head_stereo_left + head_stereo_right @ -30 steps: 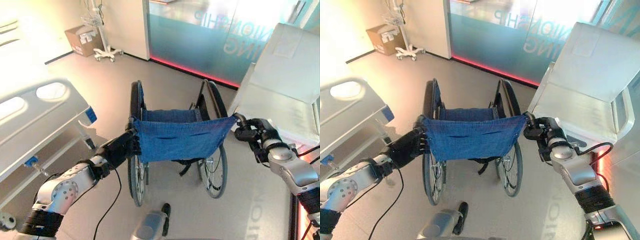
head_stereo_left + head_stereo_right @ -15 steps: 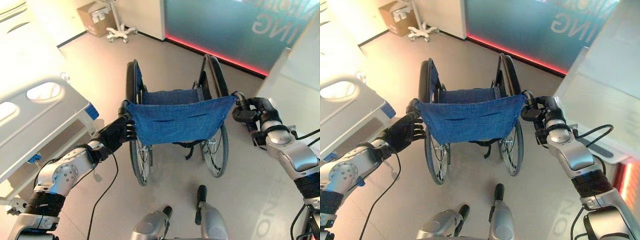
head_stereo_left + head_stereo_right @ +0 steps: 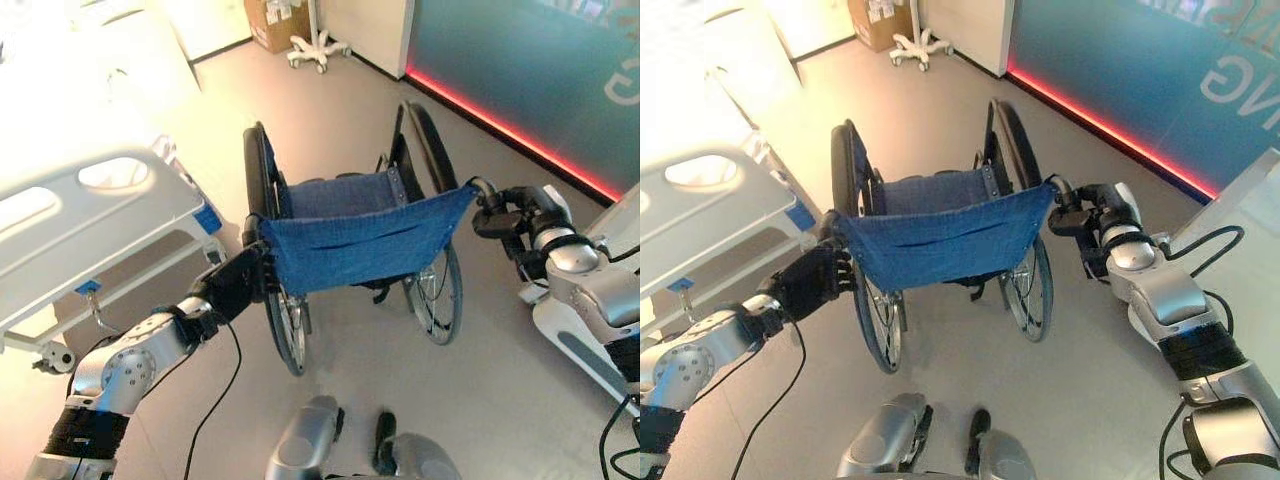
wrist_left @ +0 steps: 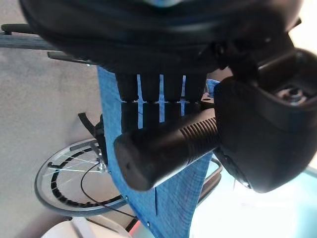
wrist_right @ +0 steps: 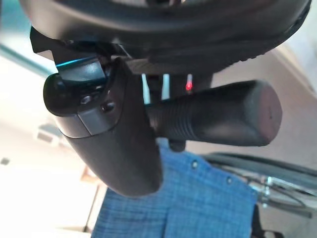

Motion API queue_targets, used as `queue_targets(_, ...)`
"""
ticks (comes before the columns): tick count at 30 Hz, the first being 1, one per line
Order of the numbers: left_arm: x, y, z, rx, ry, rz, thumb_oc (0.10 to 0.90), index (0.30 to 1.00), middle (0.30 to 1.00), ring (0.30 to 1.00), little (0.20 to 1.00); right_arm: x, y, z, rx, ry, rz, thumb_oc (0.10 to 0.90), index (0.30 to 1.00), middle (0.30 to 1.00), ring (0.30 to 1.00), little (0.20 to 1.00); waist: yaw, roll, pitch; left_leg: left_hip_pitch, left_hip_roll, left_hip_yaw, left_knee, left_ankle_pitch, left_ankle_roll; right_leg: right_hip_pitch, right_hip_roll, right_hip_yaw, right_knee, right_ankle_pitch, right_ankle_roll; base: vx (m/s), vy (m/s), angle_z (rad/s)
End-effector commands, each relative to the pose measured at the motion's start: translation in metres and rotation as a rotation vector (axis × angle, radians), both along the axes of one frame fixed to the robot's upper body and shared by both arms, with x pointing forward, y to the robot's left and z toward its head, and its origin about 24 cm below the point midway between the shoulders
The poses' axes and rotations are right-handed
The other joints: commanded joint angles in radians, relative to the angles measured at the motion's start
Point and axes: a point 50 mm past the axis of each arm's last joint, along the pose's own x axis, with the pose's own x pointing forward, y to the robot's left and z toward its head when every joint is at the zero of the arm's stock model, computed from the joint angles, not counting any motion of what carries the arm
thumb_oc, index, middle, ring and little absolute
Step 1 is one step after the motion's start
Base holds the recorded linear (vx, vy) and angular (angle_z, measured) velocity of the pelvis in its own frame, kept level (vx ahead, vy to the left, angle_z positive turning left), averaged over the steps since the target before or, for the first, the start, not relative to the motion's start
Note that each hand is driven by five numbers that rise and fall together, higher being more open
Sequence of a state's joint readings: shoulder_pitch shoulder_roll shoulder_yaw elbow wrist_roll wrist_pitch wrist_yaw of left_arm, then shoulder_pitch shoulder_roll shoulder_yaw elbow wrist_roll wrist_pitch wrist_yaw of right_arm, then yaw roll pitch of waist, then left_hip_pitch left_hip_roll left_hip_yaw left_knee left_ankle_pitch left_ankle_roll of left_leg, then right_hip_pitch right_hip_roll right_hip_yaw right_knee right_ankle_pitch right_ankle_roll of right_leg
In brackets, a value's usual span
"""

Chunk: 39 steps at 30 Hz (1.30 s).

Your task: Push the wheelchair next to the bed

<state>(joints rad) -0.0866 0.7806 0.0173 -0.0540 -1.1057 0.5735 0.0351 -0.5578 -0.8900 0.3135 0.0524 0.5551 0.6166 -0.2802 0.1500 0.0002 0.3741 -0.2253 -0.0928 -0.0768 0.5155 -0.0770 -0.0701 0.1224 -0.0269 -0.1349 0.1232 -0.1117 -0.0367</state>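
Both sets of my fingers are curled round the wheelchair's push handles. My left hand (image 3: pixel 238 285) wraps the left push handle (image 4: pixel 163 148), its ribbed black grip running between fingers (image 4: pixel 153 101) and thumb in the left wrist view. My right hand (image 3: pixel 515 222) is clamped the same way on the right push handle (image 5: pixel 218 115), whose rounded end sticks out past the thumb in the right wrist view.

Between the two handles stretches the blue fabric backrest (image 3: pixel 358 248), taut across the centre of the left eye view, with the blue seat (image 3: pixel 335 192) just above it in the frame. The wheelchair (image 3: pixel 940 230) stands upright on the grey floor (image 3: pixel 330 90), its two large wheels showing below the backrest, the left wheel (image 3: pixel 283 330) and the right wheel (image 3: pixel 440 300).

The bed (image 3: pixel 90 215) fills the left side of the frame, its pale side rail with oval cut-outs lying near the wheelchair's left wheel but apart from it. At the top of the frame stand a cardboard box (image 3: pixel 275 20) and a white wheeled stand (image 3: pixel 318 45). A red light strip (image 3: pixel 510 125) runs along the wall's base at the upper right.
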Motion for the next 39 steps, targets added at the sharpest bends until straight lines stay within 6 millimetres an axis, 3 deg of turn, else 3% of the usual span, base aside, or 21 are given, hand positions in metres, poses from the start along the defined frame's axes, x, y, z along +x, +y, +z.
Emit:
queue_targets(1, 0.015, 0.030, 0.056, 0.073, -0.283, 0.155, 0.400, 0.300, 0.300, 0.300, 0.300, 0.004, 0.064, 0.066, 0.077, -0.277, 0.366, 0.400, 0.300, 0.300, 0.300, 0.300, 0.025, -0.036, -0.105, 0.018, 0.013, 0.036, -0.155, 0.225, 0.026, 0.003, 0.072, 0.031, -0.029, 0.108, 0.065, 0.66, -0.062, 0.00)
queue_targets(2, 0.014, 0.027, 0.047, 0.085, -0.280, 0.159, 0.400, 0.300, 0.300, 0.300, 0.300, 0.005, 0.066, 0.057, 0.087, -0.269, 0.366, 0.400, 0.300, 0.300, 0.300, 0.300, 0.048, -0.013, -0.099, -0.026, 0.050, 0.069, -0.348, 0.333, -0.006, 0.054, 0.115, 0.020, -0.029, 0.072, 0.046, 0.56, -0.032, 0.16)
queue_targets(4, 0.014, 0.024, 0.045, 0.087, -0.288, 0.169, 0.400, 0.300, 0.300, 0.300, 0.300, 0.005, 0.065, 0.049, 0.087, -0.262, 0.373, 0.400, 0.300, 0.300, 0.300, 0.300, 0.064, -0.003, -0.091, -0.050, 0.061, 0.104, -0.475, 0.358, -0.017, 0.106, 0.138, 0.024, -0.009, 0.023, 0.038, 0.67, -0.014, 0.04)
queue_targets(6, 0.014, 0.024, 0.047, 0.087, -0.292, 0.171, 0.400, 0.300, 0.300, 0.300, 0.300, 0.004, 0.064, 0.046, 0.089, -0.263, 0.375, 0.400, 0.300, 0.300, 0.300, 0.300, 0.072, -0.003, -0.089, -0.053, 0.056, 0.112, -0.492, 0.357, -0.017, 0.124, 0.139, 0.024, 0.009, -0.006, 0.035, 0.46, 0.006, -0.29)
queue_targets(8, 0.016, 0.030, 0.057, 0.093, -0.312, 0.184, 0.400, 0.300, 0.300, 0.300, 0.300, 0.005, 0.069, 0.039, 0.106, -0.268, 0.393, 0.400, 0.300, 0.300, 0.300, 0.300, 0.096, -0.007, -0.119, -0.031, 0.036, 0.097, -0.465, 0.281, 0.022, 0.142, 0.130, 0.024, 0.098, -0.091, 0.050, 0.56, 0.025, -0.23)
queue_targets(11, 0.019, 0.034, 0.062, 0.102, -0.310, 0.192, 0.400, 0.300, 0.300, 0.300, 0.300, 0.006, 0.072, 0.034, 0.121, -0.254, 0.406, 0.400, 0.300, 0.300, 0.300, 0.300, 0.118, -0.030, -0.151, -0.027, 0.008, 0.093, -0.383, 0.239, 0.056, 0.171, 0.109, 0.013, 0.181, -0.098, 0.079, 0.47, 0.029, -0.29)
queue_targets(12, 0.021, 0.037, 0.062, 0.114, -0.304, 0.193, 0.400, 0.300, 0.300, 0.300, 0.300, 0.007, 0.074, 0.031, 0.126, -0.249, 0.415, 0.400, 0.300, 0.300, 0.300, 0.300, 0.130, -0.048, -0.165, -0.016, -0.010, 0.092, -0.371, 0.217, 0.081, 0.175, 0.095, 0.000, 0.239, -0.061, 0.107, 0.51, 0.101, -0.17)
queue_targets(13, 0.023, 0.042, 0.063, 0.133, -0.306, 0.190, 0.400, 0.300, 0.300, 0.300, 0.300, 0.007, 0.080, 0.028, 0.124, -0.247, 0.432, 0.400, 0.300, 0.300, 0.300, 0.300, 0.143, -0.063, -0.182, 0.021, -0.037, 0.081, -0.373, 0.192, 0.120, 0.136, 0.069, -0.017, 0.455, 0.094, 0.190, 0.48, 0.106, -0.13)
queue_targets(14, 0.023, 0.043, 0.064, 0.135, -0.309, 0.190, 0.400, 0.300, 0.300, 0.300, 0.300, 0.007, 0.081, 0.028, 0.125, -0.247, 0.435, 0.400, 0.300, 0.300, 0.300, 0.300, 0.145, -0.061, -0.186, 0.022, -0.035, 0.076, -0.375, 0.192, 0.121, 0.128, 0.071, -0.016, 0.460, 0.109, 0.194, 0.52, 0.138, -0.14)
queue_targets(15, 0.024, 0.046, 0.072, 0.138, -0.323, 0.192, 0.400, 0.300, 0.300, 0.300, 0.300, 0.006, 0.086, 0.030, 0.132, -0.249, 0.451, 0.400, 0.300, 0.300, 0.300, 0.300, 0.149, -0.059, -0.201, 0.048, -0.043, 0.054, -0.370, 0.174, 0.136, 0.085, 0.072, -0.002, 0.591, 0.216, 0.240, 0.39, 0.083, 0.07)
queue_targets(17, 0.026, 0.048, 0.081, 0.130, -0.340, 0.195, 0.400, 0.300, 0.300, 0.300, 0.300, 0.006, 0.094, 0.034, 0.138, -0.251, 0.464, 0.400, 0.300, 0.300, 0.300, 0.300, 0.135, -0.056, -0.203, 0.075, -0.055, 0.043, -0.357, 0.147, 0.147, 0.011, 0.048, 0.011, 0.619, 0.231, 0.228, 0.38, 0.062, 0.08)
queue_targets(18, 0.026, 0.048, 0.082, 0.129, -0.340, 0.195, 0.400, 0.300, 0.300, 0.300, 0.300, 0.006, 0.094, 0.034, 0.138, -0.251, 0.464, 0.400, 0.300, 0.300, 0.300, 0.300, 0.135, -0.053, -0.205, 0.072, -0.050, 0.042, -0.357, 0.149, 0.146, 0.009, 0.052, 0.010, 0.617, 0.235, 0.227, 0.41, 0.032, -0.03)
queue_targets(19, 0.028, 0.050, 0.087, 0.126, -0.353, 0.181, 0.400, 0.300, 0.300, 0.300, 0.300, 0.006, 0.094, 0.036, 0.122, -0.262, 0.460, 0.400, 0.300, 0.300, 0.300, 0.300, 0.119, -0.032, -0.205, 0.086, -0.054, 0.021, -0.346, 0.140, 0.150, -0.040, 0.038, 0.002, 0.537, 0.147, 0.186, 0.39, -0.013, -0.05)
queue_targets(20, 0.029, 0.050, 0.090, 0.127, -0.362, 0.170, 0.400, 0.300, 0.300, 0.300, 0.300, 0.007, 0.091, 0.039, 0.117, -0.272, 0.449, 0.400, 0.300, 0.300, 0.300, 0.300, 0.107, -0.039, -0.195, 0.093, -0.072, 0.008, -0.330, 0.128, 0.149, -0.054, 0.019, 0.000, 0.447, 0.106, 0.171, 0.48, -0.044, 0.01)
queue_targets(22, 0.030, 0.050, 0.094, 0.122, -0.378, 0.159, 0.400, 0.300, 0.300, 0.300, 0.300, 0.007, 0.088, 0.045, 0.110, -0.292, 0.435, 0.400, 0.300, 0.300, 0.300, 0.300, 0.096, -0.032, -0.186, 0.095, -0.074, -0.009, -0.312, 0.115, 0.141, -0.072, 0.015, -0.006, 0.336, 0.074, 0.146, 0.23, -0.092, 0.30)
queue_targets(25, 0.035, 0.044, 0.099, 0.112, -0.409, 0.153, 0.400, 0.300, 0.300, 0.300, 0.300, 0.012, 0.077, 0.057, 0.098, -0.334, 0.412, 0.400, 0.300, 0.300, 0.300, 0.300, 0.055, -0.032, -0.143, 0.161, -0.083, -0.051, -0.269, 0.035, 0.134, -0.166, -0.053, -0.001, 0.100, 0.140, 0.145, 0.29, -0.190, 0.74)
queue_targets(26, 0.037, 0.039, 0.098, 0.118, -0.411, 0.141, 0.400, 0.300, 0.300, 0.300, 0.300, 0.014, 0.074, 0.062, 0.093, -0.343, 0.395, 0.400, 0.300, 0.300, 0.300, 0.300, 0.027, -0.042, -0.123, 0.206, -0.085, -0.074, -0.251, -0.020, 0.134, -0.238, -0.093, 0.037, -0.012, 0.212, 0.170, 0.40, -0.240, 0.73)
queue_targets(29, 0.035, 0.034, 0.097, 0.127, -0.411, 0.146, 0.400, 0.300, 0.300, 0.300, 0.300, 0.013, 0.070, 0.073, 0.093, -0.342, 0.390, 0.400, 0.300, 0.300, 0.300, 0.300, 0.009, -0.050, -0.112, 0.273, -0.065, -0.120, -0.223, -0.103, 0.126, -0.279, -0.137, 0.061, -0.186, 0.307, 0.214, 0.50, -0.280, 0.75)
queue_targets(33, 0.029, 0.034, 0.088, 0.126, -0.409, 0.155, 0.400, 0.300, 0.300, 0.300, 0.300, 0.012, 0.068, 0.078, 0.095, -0.326, 0.379, 0.400, 0.300, 0.300, 0.300, 0.300, 0.017, -0.074, -0.117, 0.322, -0.029, -0.156, -0.174, -0.177, 0.117, -0.285, -0.153, 0.058, -0.161, 0.323, 0.226, 0.50, -0.317, 0.44)
queue_targets(37, 0.027, 0.036, 0.082, 0.099, -0.408, 0.164, 0.400, 0.300, 0.300, 0.300, 0.300, 0.017, 0.067, 0.076, 0.084, -0.294, 0.375, 0.400, 0.300, 0.300, 0.300, 0.300, 0.014, -0.080, -0.161, 0.359, 0.021, -0.167, -0.148, -0.110, 0.083, -0.272, -0.124, 0.028, -0.086, 0.284, 0.213, 0.45, -0.271, 0.75)
queue_targets(39, 0.023, 0.038, 0.080, 0.072, -0.391, 0.191, 0.400, 0.300, 0.300, 0.300, 0.300, 0.016, 0.062, 0.072, 0.043, -0.246, 0.390, 0.400, 0.300, 0.300, 0.300, 0.300, -0.016, -0.072, -0.210, 0.379, 0.097, -0.105, -0.026, 0.106, 0.014, -0.248, -0.093, -0.015, -0.052, 0.254, 0.166, 0.37, -0.188, 1.09)
